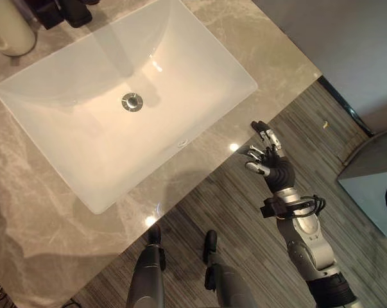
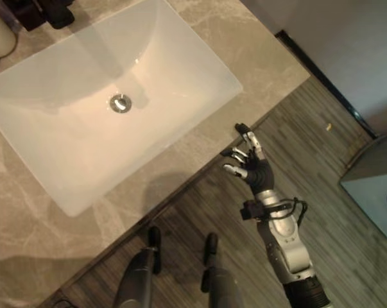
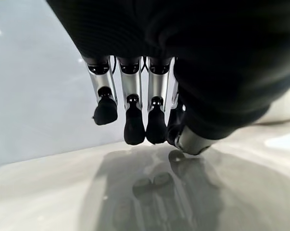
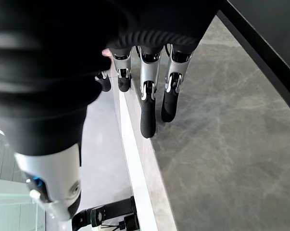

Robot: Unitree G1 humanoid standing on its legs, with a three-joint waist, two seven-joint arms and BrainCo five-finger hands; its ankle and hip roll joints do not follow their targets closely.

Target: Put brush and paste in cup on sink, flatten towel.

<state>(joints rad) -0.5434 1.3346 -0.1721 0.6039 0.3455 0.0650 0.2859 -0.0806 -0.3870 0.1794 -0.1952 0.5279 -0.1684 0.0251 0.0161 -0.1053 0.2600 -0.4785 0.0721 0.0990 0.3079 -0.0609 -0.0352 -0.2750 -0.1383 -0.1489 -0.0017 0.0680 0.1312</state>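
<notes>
A white rectangular sink point(image 1: 199, 77) is sunk into the grey-beige marbled worktop point(image 1: 39, 224), set at a slant in the head views. Its basin is smooth and glossy, with a round metal drain point(image 1: 132, 101) near the middle. At the far left corner of the worktop, just beyond the sink's rim, stands a pale, cream-coloured cup point(image 1: 7, 29), upright and cut off by the edge of the view.
</notes>
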